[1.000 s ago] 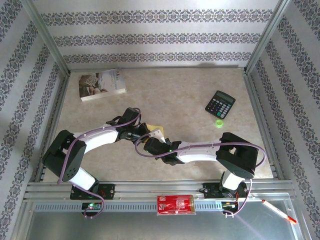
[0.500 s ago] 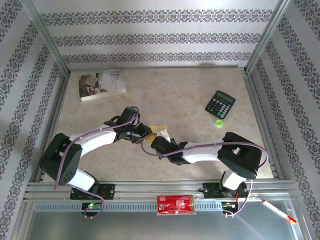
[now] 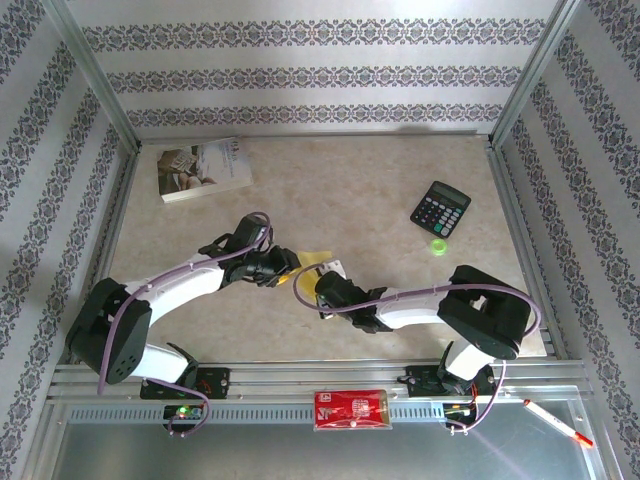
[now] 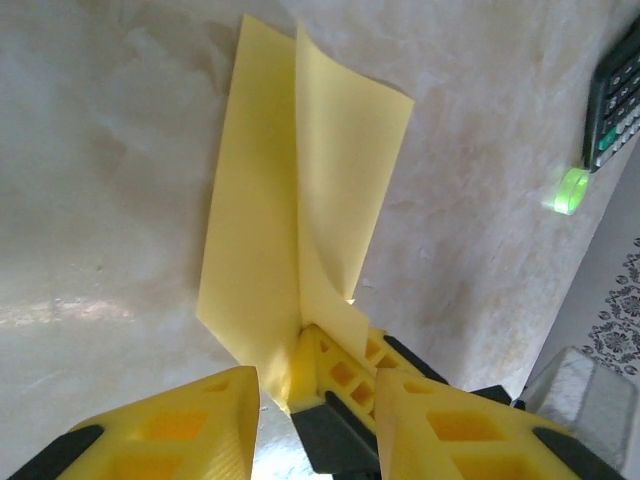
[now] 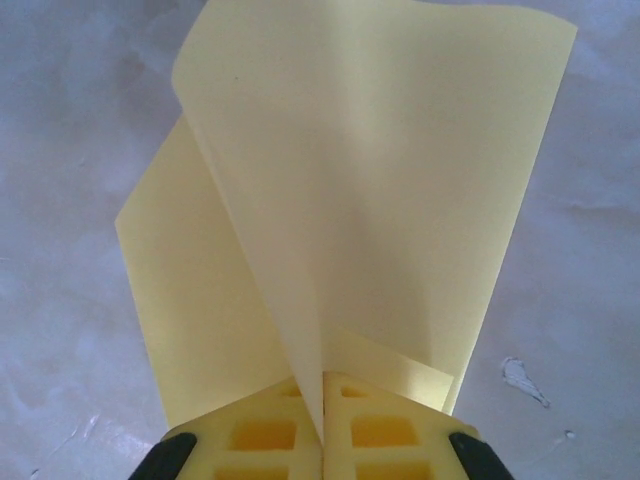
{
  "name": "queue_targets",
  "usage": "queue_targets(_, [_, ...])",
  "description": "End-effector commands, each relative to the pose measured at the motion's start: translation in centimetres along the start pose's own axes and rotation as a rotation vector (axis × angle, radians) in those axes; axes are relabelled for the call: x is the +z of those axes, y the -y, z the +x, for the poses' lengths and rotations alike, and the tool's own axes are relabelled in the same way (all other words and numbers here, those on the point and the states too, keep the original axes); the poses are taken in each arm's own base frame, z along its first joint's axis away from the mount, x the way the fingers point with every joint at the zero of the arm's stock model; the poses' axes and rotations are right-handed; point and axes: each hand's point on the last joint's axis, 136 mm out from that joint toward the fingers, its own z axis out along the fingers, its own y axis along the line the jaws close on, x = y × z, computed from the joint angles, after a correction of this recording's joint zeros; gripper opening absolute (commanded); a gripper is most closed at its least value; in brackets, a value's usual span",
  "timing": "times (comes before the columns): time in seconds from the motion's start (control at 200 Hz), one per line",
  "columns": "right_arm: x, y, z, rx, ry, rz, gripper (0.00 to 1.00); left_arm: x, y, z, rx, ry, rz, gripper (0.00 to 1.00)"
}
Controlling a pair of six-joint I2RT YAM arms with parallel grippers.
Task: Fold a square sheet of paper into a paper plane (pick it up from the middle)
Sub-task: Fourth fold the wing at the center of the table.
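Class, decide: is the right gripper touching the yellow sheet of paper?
Touching. The right wrist view shows the right gripper shut on the yellow sheet of paper, which fans out from between its fingers.

**Square sheet of paper (image 3: 314,259), half-folded along a centre crease**
Thin, plain yellow; one half lies flat near the middle of the tabletop (image 3: 380,170), the other stands up from the crease and curls. The right gripper (image 5: 322,400) pinches the crease's near end.
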Motion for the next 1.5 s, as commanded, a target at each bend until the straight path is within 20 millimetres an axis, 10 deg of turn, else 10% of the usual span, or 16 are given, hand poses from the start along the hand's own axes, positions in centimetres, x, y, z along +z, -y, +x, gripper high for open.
queue_targets(0.0, [-0.1, -0.5, 0.8, 0.063, -0.024, -0.088, 0.06, 0.5, -0.6, 0.0, 0.007, -0.006, 0.001, 0.35])
queue_targets(0.585, [-0.5, 1.0, 1.2, 0.340, -0.036, -0.202, 0.09, 3.3, 1.5, 1.3, 0.083, -0.077, 0.095, 0.30])
queue_targets(1.494, [-0.2, 2.4, 1.4, 0.308, -0.058, -0.207, 0.06, 3.0, 3.3, 0.2, 0.295, -0.038, 0.098, 0.31])
